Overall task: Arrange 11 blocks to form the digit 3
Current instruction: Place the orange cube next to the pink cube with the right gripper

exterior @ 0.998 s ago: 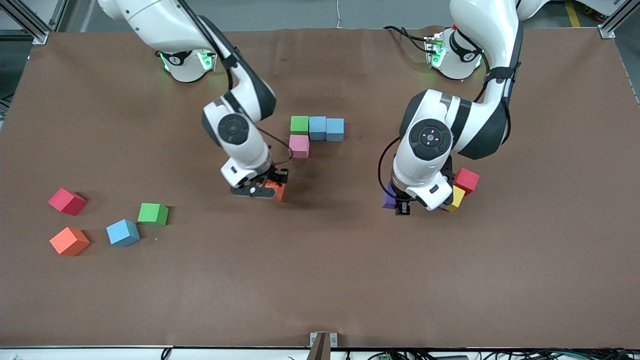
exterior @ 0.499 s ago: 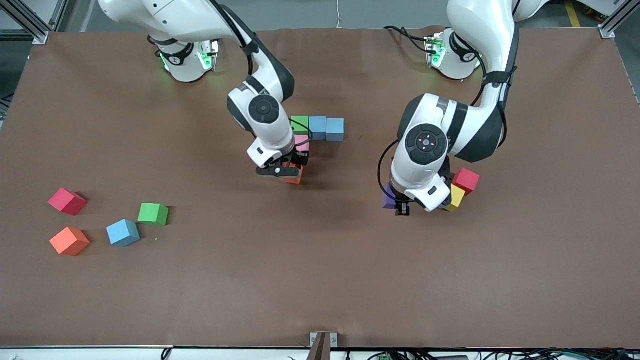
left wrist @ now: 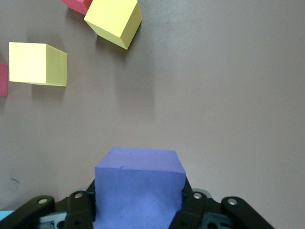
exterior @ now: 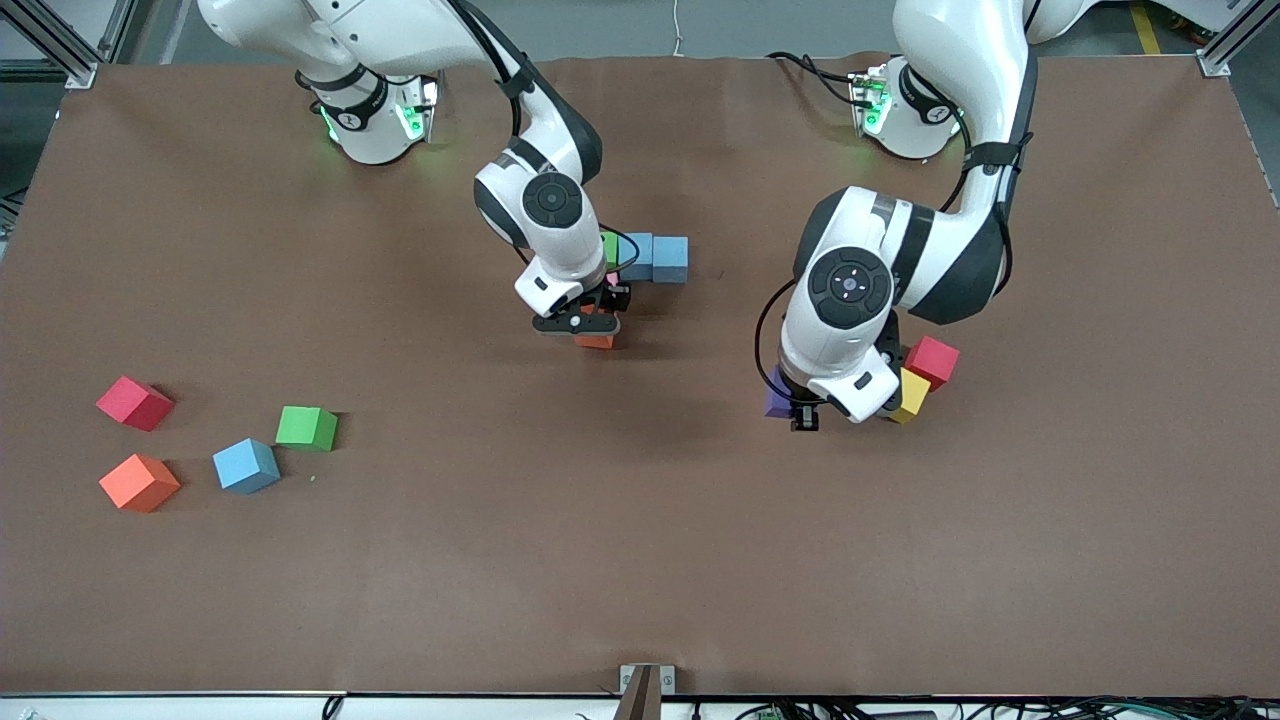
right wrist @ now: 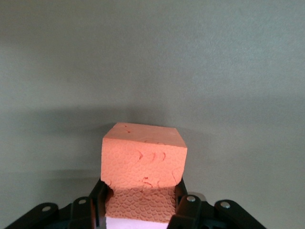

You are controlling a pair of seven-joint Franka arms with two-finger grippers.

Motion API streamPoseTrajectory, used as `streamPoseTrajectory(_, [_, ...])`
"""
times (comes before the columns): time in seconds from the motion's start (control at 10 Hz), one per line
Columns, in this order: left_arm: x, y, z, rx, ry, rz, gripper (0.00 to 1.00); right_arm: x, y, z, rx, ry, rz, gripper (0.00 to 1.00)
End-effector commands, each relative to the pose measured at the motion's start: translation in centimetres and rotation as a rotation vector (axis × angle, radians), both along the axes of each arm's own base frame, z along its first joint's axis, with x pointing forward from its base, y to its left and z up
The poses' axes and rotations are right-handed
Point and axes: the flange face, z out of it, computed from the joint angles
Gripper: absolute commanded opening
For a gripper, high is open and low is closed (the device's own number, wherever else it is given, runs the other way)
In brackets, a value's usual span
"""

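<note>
One orange block (exterior: 596,340) has come beside the pink block (exterior: 611,279); right claw (exterior: 590,325) clamped.

Both arms reach down over the table, right gripper (exterior: 590,325) and left gripper (exterior: 800,405) with jaws clamped.

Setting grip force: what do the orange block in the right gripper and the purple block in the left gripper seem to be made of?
Orange block: likely soft foam, matte; its face shows dents and a scaly pressed texture. Purple block: apparently the same matte foam, with a fine-grained surface, slightly rounded edges and no shine.
</note>
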Motion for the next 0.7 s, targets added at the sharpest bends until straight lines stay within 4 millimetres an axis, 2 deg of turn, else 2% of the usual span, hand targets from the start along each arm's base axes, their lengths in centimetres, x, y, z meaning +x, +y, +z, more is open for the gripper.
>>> streamPoseTrajectory(0.0, [-0.2,-0.2,0.1,0.023,-0.002,0.016,0.13,-1.0,-0.6,0.2,0.002,-0.015,-0.007,0.00])
streamPoseTrajectory(0.2, [-0.3,-0.5,-0.3,0.028,0.001,0.034,0.13,-1.3,-0.3,0.2,0.003,-0.018,0.000,0.03])
streamPoseTrajectory(0.4, [-1.4,-2.4,-0.9,0.035,0.001,0.046,0.13,-1.5,0.0,0.2,0.002,-0.019,0.007,0.71])
streamPoseTrajectory(0.6, [-3.2,-5.4,-2.2,0.058,0.001,0.057,0.13,-1.3,-0.1,0.3,0.002,-0.025,0.010,0.98])
